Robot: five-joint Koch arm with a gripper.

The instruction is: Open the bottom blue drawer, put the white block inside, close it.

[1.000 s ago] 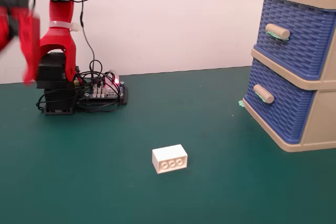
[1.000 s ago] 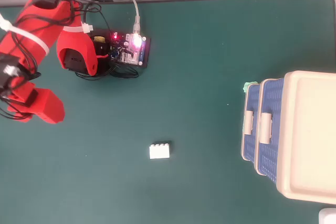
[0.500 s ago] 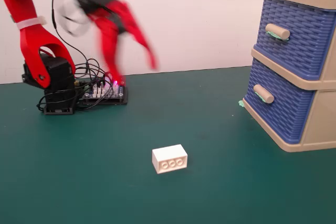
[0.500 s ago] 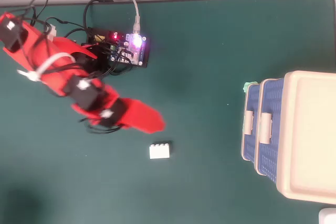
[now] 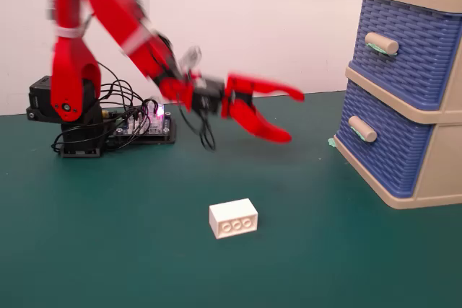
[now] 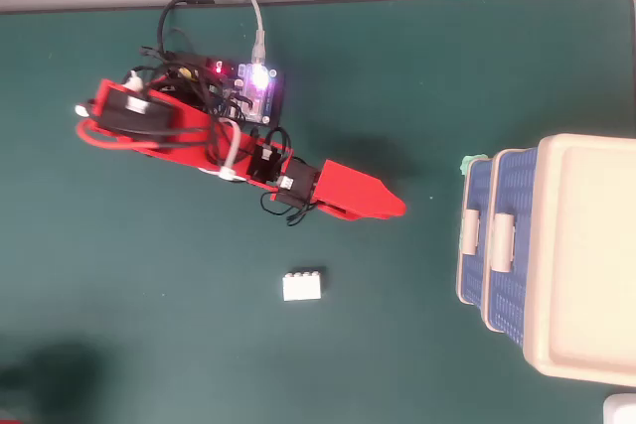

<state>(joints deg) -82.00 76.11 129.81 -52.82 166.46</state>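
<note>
1. Closest to me, the white block (image 5: 233, 219) lies on the green worktop (image 5: 144, 265), its three round underside tubes facing forward in the fixed view. Nothing touches it. From overhead (image 6: 302, 286) it sits alone, below and a little left of the hand's tips.

2. Beyond the block, the red arm (image 5: 137, 34) reaches out over the worktop towards the right of the fixed view. Its hand (image 5: 289, 115) hangs in the air, well above the surface and apart from the block. The two jaws are spread wide, one above the other, the upper tip pointing at the cabinet and the lower angling down. There is nothing between them. From overhead the hand (image 6: 394, 208) shows only as one red wedge, the jaws stacked.

3. Off to the right stands the beige cabinet (image 5: 440, 171) with two blue woven drawers. The bottom blue drawer (image 5: 386, 146) is shut, its beige handle (image 5: 362, 129) sticking out towards the hand, with a clear gap of worktop between them. The upper blue drawer (image 5: 408, 48) is shut too.

4. A small pale green scrap (image 5: 332, 142) lies on the worktop by the cabinet's far left corner.

5. Farthest back, by the white wall, the arm's black base (image 5: 68, 117) stands beside a circuit board (image 5: 144, 126) with a glowing light and a tangle of black wires.
</note>
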